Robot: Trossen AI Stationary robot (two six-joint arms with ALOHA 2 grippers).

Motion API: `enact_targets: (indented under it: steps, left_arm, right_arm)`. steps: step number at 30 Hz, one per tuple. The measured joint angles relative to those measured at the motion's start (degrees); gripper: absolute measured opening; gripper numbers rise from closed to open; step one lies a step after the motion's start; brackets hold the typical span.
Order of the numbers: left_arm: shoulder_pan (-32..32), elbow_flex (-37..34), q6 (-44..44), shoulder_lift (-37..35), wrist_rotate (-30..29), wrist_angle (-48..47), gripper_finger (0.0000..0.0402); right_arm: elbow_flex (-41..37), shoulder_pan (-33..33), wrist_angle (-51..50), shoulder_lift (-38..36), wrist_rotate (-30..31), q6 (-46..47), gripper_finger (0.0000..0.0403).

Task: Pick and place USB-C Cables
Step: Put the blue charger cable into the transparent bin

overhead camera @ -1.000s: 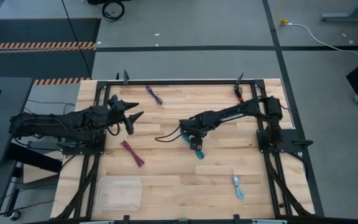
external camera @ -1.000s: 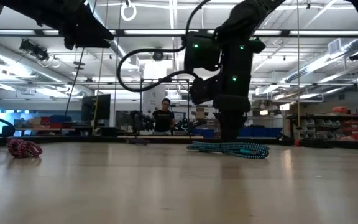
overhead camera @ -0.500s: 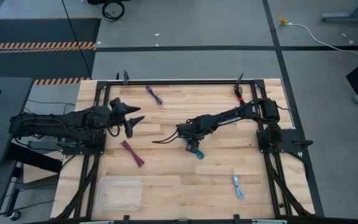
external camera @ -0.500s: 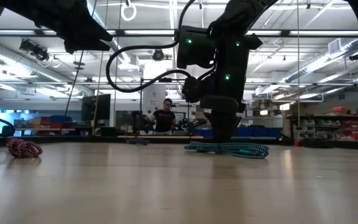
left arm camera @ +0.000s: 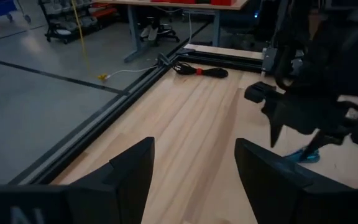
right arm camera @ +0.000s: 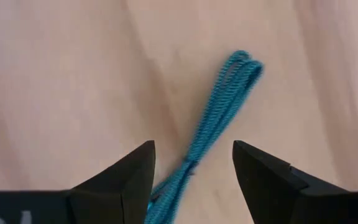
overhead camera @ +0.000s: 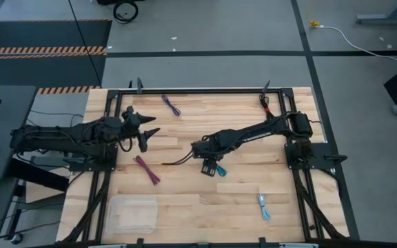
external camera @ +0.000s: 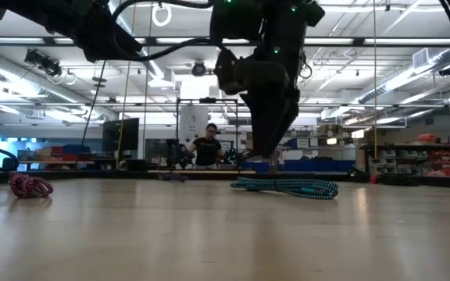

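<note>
The teal cable (overhead camera: pixel 220 171) lies flat mid-table as a bundle; in the low view the teal cable (external camera: pixel 287 187) rests on the wood. My right gripper (overhead camera: pixel 210 165) hovers just above it, open. In the right wrist view the teal cable (right arm camera: pixel 224 115) runs into the gap of my right gripper (right arm camera: pixel 193 163), whose fingers stand on either side, apart from it. My left gripper (overhead camera: pixel 143 132) waits open over the table's left part. The maroon cable (overhead camera: pixel 145 169), purple cable (overhead camera: pixel 171 105), light blue cable (overhead camera: pixel 263 205) and black-and-red cable (overhead camera: pixel 264 103) lie on the table.
A clear plastic container (overhead camera: pixel 134 212) sits at the near left corner. A black frame (overhead camera: pixel 198 90) runs along the far edge. Bare wood lies between the teal cable and the container. A person (external camera: pixel 206 147) sits in the room beyond the table.
My right gripper has moved toward the table's left and a little toward the near edge, and it has risen from close over the teal cable to a little higher above it. The teal cable has stayed where it was. My left arm has kept still.
</note>
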Motion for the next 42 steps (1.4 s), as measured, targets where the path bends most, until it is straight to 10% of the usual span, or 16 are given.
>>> enact_targets:
  steps: [33, 42]
  left_arm:
    - [-0.1, 0.0, -6.5, 0.0, 0.0, -4.1, 0.0233]
    - [-0.1, 0.0, -4.2, -0.2, -0.5, -4.1, 0.0231]
  right_arm:
    - [-12.8, 0.4, 15.1, -0.1, 2.9, -1.3, 0.0219]
    - [-11.4, 1.2, 19.9, 0.4, 3.6, -10.9, 0.0038]
